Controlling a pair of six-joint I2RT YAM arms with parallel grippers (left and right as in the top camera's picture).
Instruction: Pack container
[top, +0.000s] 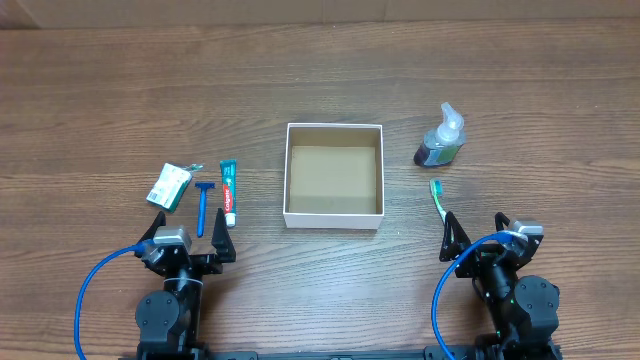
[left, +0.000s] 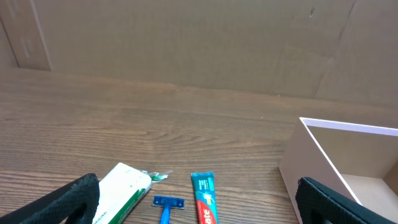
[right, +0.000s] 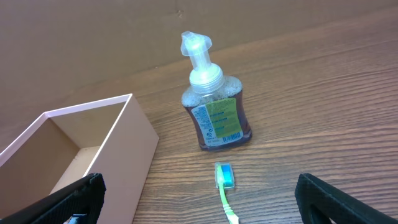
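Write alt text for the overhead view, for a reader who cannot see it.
An empty square cardboard container sits centred. To its left lie a packet, blue razor and toothpaste tube; to its right, a pump bottle and green toothbrush. The left gripper and right gripper sit open at the bottom.

Left arm (top: 165, 310): folded back at bottom left of overhead view, wrist pointing forward, away from base. Left gripper (top: 189, 240): jaws spread wide, nothing between them; fingers (left: 65, 200) dark, at lower corners of left wrist view. Right arm (top: 525, 300): same folded pose at bottom right. Right gripper (top: 477, 232): jaws wide apart, holding nothing; fingers (right: 59, 199) at lower corners of right wrist view. Blue cable (top: 85, 300) loops beside each arm.
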